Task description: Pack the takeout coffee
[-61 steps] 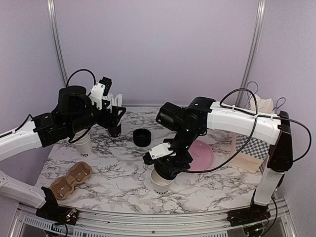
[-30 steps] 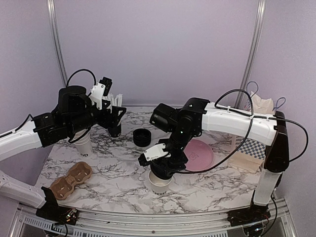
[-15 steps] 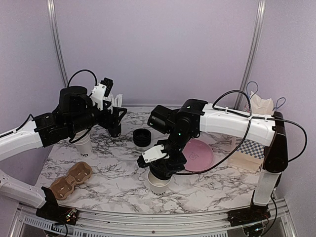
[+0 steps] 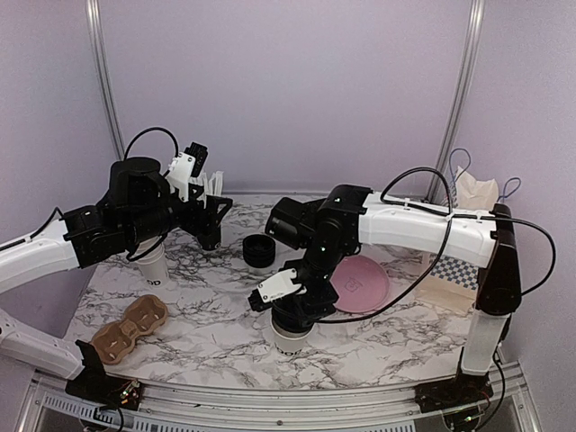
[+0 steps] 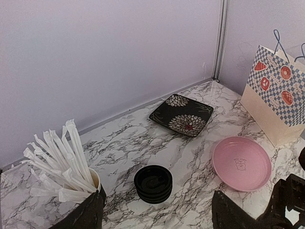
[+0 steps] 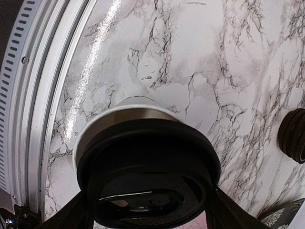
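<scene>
Two robot arms work over a marble table. At far left, a cardboard carrier [image 4: 130, 326] lies flat near the front edge, likely waiting to receive cups. Behind it a spare paper cup [image 4: 153, 266] stands under the left arm. The left gripper [image 4: 209, 236] hovers empty with its fingers spread wide, just beside a cup of wrapped straws [image 5: 62, 162], probably parked out of the way. A stack of black lids [image 4: 261, 250] sits at centre. Right of that, near the front, the right gripper [image 4: 292, 310] clamps a black lid [image 6: 147, 167] from both sides, holding it flat over a white paper cup [image 4: 290, 340], seemingly to cap it. That cup stands upright, long axis vertical, mouth upward. Whether the lid is fully seated is unclear. Further right are a pink plate [image 4: 360, 281] and a paper bag [image 4: 454, 270].
</scene>
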Motion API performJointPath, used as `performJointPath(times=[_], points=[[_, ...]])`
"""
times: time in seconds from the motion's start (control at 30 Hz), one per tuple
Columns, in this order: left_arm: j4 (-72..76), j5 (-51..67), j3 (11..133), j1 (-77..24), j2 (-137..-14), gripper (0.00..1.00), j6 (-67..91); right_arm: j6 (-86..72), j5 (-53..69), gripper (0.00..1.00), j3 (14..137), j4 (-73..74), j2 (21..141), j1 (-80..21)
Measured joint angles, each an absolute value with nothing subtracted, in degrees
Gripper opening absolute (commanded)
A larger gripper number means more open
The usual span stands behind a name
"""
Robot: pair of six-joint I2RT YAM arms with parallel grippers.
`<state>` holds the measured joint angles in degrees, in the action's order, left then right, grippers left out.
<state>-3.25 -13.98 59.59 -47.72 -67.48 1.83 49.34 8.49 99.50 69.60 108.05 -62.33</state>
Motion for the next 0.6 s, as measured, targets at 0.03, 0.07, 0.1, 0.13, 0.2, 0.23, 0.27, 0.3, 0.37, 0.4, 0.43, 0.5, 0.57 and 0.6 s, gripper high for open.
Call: performJointPath(times=[0.03,0.07,0.1,0.13,0.2,0.23,0.27,0.3,0.37,0.4,0.43,0.5,0.57,0.6], points=[[-3.2,-14.0,59.6,-47.7,-67.5,0.79,1.8,49.3,8.5,0.77,99.5,69.6,108.4,-62.4],[-3.2,-14.0,59.6,-47.7,-67.5,0.79,1.8,49.3,8.5,0.77,99.5,69.6,108.7,-62.5],[-3.2,-14.0,59.6,-47.7,-67.5,0.79,1.8,49.3,8.5,0.78,99.5,69.7,108.9,-62.6],[-3.2,-14.0,59.6,-47.7,-67.5,0.79,1.8,49.3,8.5,0.78,99.5,69.8,109.2,-62.7],[-3.2,-14.0,59.6,-47.7,-67.5,0.79,1.8,49.3,8.6,0.79,99.7,69.6,109.3,-62.9],[-3.2,-14.0,59.6,-47.7,-67.5,0.79,1.7,49.3,8.6,0.80,99.8,69.7,109.3,-63.0],[-3.2,-14.0,59.6,-47.7,-67.5,0.79,1.7,49.3,8.6,0.82,99.9,69.7,109.3,-63.1],[-3.2,-14.0,59.6,-47.7,-67.5,0.79,1.6,49.3,8.6,0.82,99.9,69.7,109.4,-63.2],[-3.2,-14.0,59.6,-47.7,-67.5,0.79,1.5,49.3,8.7,0.85,100.1,69.8,109.4,-63.2],[-3.2,-13.9,59.6,-47.7,-67.5,0.79,1.4,49.4,8.8,0.86,100.2,70.0,109.4,-63.2],[-3.2,-13.9,59.6,-47.7,-67.5,0.79,1.4,49.4,8.9,0.87,100.3,70.1,109.5,-63.2],[-3.2,-13.9,59.6,-47.7,-67.5,0.80,1.3,49.4,9.5,0.90,100.6,70.6,109.5,-63.2],[-3.3,-13.9,59.6,-47.7,-67.5,0.80,1.2,49.5,10.1,0.92,100.8,70.8,109.5,-63.2],[-3.3,-13.9,59.6,-47.7,-67.6,0.80,1.2,49.5,10.4,0.92,100.9,71.0,109.4,-63.2]])
